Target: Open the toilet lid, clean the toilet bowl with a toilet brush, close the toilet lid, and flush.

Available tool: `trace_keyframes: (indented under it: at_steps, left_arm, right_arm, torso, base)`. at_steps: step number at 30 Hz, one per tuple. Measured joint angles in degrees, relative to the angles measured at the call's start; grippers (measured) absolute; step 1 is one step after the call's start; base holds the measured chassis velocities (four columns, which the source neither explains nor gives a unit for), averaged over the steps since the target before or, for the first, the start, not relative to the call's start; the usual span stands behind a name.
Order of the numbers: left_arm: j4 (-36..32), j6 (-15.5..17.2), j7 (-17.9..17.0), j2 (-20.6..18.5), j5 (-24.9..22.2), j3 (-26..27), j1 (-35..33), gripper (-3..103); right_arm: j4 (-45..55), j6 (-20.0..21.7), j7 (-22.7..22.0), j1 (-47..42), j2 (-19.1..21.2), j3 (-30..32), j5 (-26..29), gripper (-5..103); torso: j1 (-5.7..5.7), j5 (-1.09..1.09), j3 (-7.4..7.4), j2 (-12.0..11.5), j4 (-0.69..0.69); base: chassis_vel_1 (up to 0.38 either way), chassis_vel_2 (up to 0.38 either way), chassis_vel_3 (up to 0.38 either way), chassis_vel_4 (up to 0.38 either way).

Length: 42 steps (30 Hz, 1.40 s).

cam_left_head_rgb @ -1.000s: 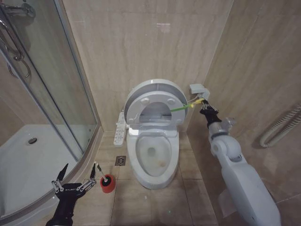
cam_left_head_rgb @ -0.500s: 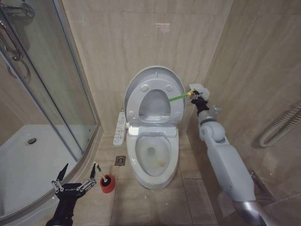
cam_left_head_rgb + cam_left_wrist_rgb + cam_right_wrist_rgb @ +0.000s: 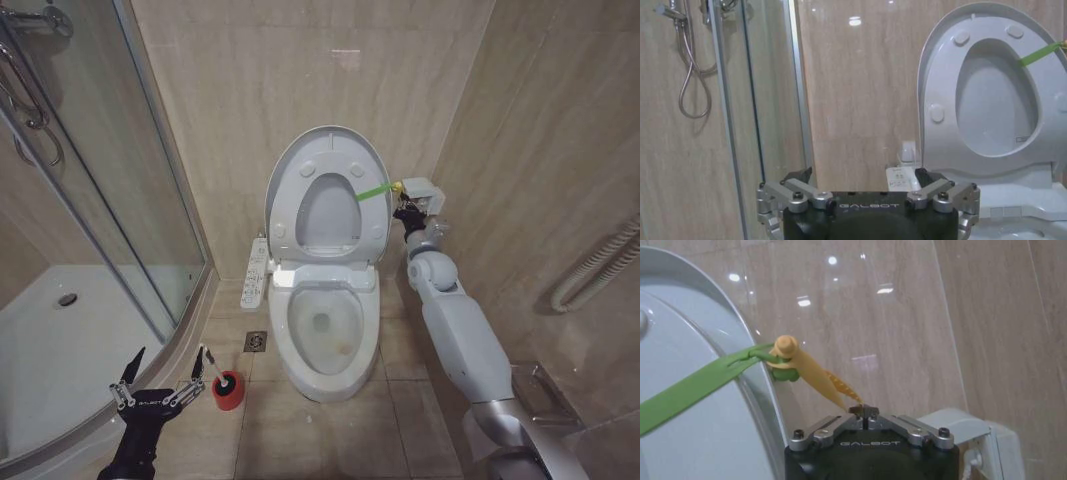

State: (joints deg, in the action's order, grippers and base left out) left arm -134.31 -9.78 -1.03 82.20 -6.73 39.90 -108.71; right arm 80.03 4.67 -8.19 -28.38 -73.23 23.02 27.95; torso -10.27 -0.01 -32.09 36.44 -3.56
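The toilet lid (image 3: 322, 150) stands upright against the back wall, with the ring seat raised along with it. Its yellow-green strap (image 3: 372, 191) runs to my right gripper (image 3: 404, 212), which is shut on the strap's yellow end (image 3: 807, 375) just beside the lid's edge (image 3: 680, 315). The toilet bowl (image 3: 325, 335) lies open below, with water in it. The toilet brush (image 3: 210, 366) stands in a red holder (image 3: 229, 391) on the floor left of the bowl. My left gripper (image 3: 158, 392) hovers open just left of the holder, facing the lid (image 3: 993, 90).
A curved glass shower enclosure (image 3: 120, 200) fills the left side. A white button panel (image 3: 256, 275) hangs on the bowl's left side, with a floor drain (image 3: 256, 341) beneath it. On the right are a white wall box (image 3: 425, 192) and a ribbed hose (image 3: 600, 262).
The lid and seat have swung from half-raised to fully upright against the wall. My right gripper moved toward the wall, still holding the strap. The left arm has not moved.
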Motion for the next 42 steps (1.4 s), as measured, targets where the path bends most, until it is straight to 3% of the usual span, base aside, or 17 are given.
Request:
trace_keyframes:
  at_steps: [42]
  left_arm:
    - [0.0, 0.0, 0.0, 0.0, 0.0, 0.0, 0.0, 100]
  right_arm:
    - [0.71, 2.5, 0.49, -1.49, -0.71, 0.53, -2.96, 0]
  torso:
    - [0.0, 0.01, 0.0, 0.0, 0.01]
  base:
    - [0.0, 0.0, 0.0, 0.0]
